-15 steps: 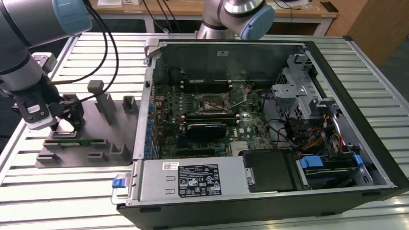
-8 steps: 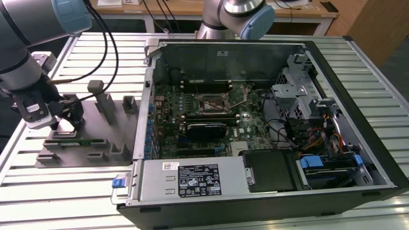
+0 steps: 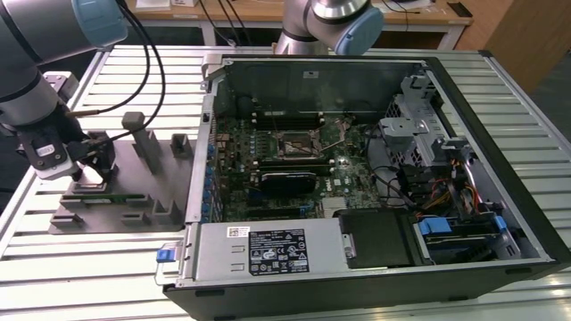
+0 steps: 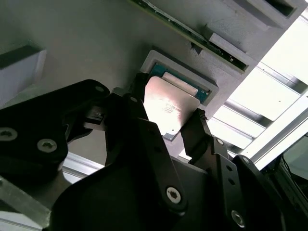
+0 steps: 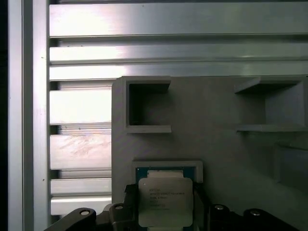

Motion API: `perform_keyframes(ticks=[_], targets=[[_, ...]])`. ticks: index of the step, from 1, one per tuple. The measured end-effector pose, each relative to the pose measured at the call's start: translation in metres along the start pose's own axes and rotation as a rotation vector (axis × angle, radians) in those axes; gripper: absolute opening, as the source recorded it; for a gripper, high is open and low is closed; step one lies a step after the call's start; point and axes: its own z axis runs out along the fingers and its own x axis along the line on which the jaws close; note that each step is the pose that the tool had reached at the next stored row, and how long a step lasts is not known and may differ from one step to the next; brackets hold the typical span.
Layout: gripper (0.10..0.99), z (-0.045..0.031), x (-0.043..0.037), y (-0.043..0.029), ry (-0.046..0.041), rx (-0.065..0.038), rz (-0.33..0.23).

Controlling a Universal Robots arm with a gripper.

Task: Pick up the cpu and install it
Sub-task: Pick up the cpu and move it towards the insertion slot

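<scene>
The cpu [image 4: 168, 103] is a small square chip with a silvery top plate and a thin green border. It lies at a shallow square pocket of the grey fixture tray [image 3: 116, 210], at the exterior view's left. My gripper [image 3: 92, 179] is down on that tray. In both wrist views its black fingers [image 4: 137, 103] sit against two opposite sides of the cpu [image 5: 165, 202], shut on it. I cannot tell whether the chip rests in the pocket or is slightly raised. The motherboard socket [image 3: 295, 144] lies inside the open computer case [image 3: 375, 167].
The tray carries upright grey posts [image 3: 143, 144] and a memory stick [image 3: 107, 196] beside my gripper. The case walls [image 3: 200, 160] rise between tray and motherboard. Cables, a drive cage [image 3: 419, 137] and a power supply [image 3: 267, 251] crowd the case. A second robot arm [image 3: 335, 20] stands behind it.
</scene>
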Motion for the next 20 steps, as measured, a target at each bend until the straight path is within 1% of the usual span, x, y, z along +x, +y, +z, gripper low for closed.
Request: perform_keyframes(ticks=[3, 8, 16, 20], targets=[[0.541, -0.0013, 0.0001, 0.0, 0.0005, 0.0, 0.0], [0.541, -0.0082, -0.0001, 0.0004, 0.0, 0.0, 0.0], [0.541, -0.0239, -0.0005, 0.0011, 0.0, 0.0, 0.0], [0.541, -0.0336, -0.0006, 0.0016, 0.0001, 0.0, 0.0]])
